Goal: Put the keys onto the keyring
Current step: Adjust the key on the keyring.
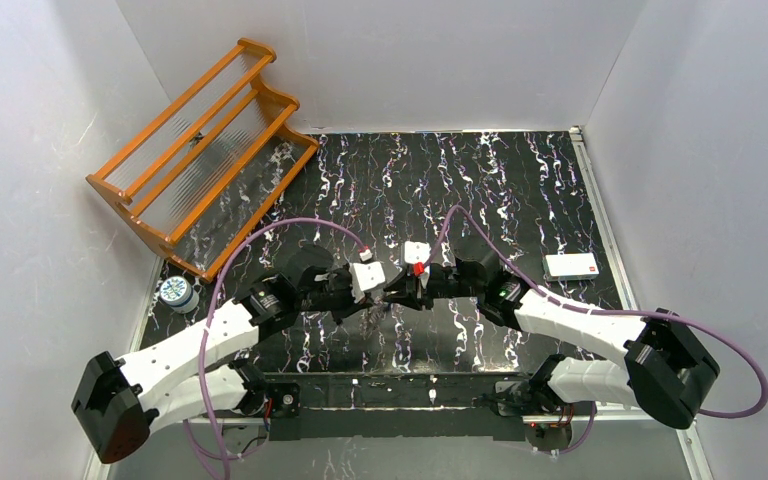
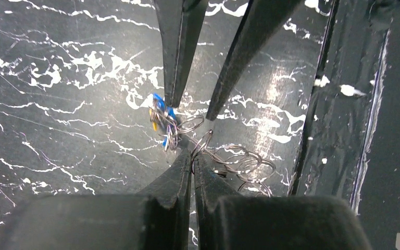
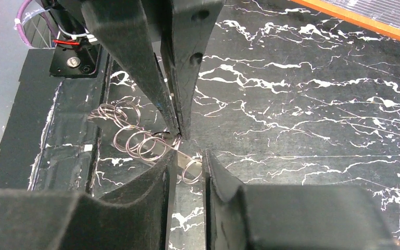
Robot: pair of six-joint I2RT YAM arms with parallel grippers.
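Now mid-threading, I'd judge. L gripper (image 2: 191, 154) is pinched shut on the keyring (image 2: 239, 162), a chain of wire loops near the worktop (image 2: 57, 135) front edge. R gripper (image 2: 192, 111) is narrowly parted, one tip at the keys (image 2: 159, 112) w/ blue heads and an end loop between its fingers; can't tell if they touch it. Next: R must nip a key & work it into that loop. Dark marbled surface, white walls, orange rack (image 1: 200, 160) back left.
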